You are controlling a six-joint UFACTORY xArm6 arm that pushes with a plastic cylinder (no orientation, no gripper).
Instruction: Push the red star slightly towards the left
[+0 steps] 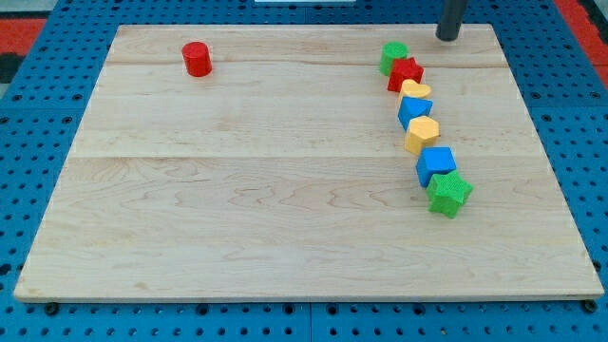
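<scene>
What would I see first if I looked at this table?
You would first see a wiggly line of blocks on the view's right, from a green block and the red star at the top down to a green star at the bottom. Next, a red cylinder sits all alone near the top left. My tip stands at the top, right of the red star, touching nothing.

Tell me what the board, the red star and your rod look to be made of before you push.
Board: pale wood, likely matte; grain and plank seams show.
Red star: looks like painted wood or plastic, solid even colour with no grain visible; can't tell which.
Rod: dark, smooth, possibly metal or plastic; my tip sits to the view's upper right of the star, apart from it.
</scene>
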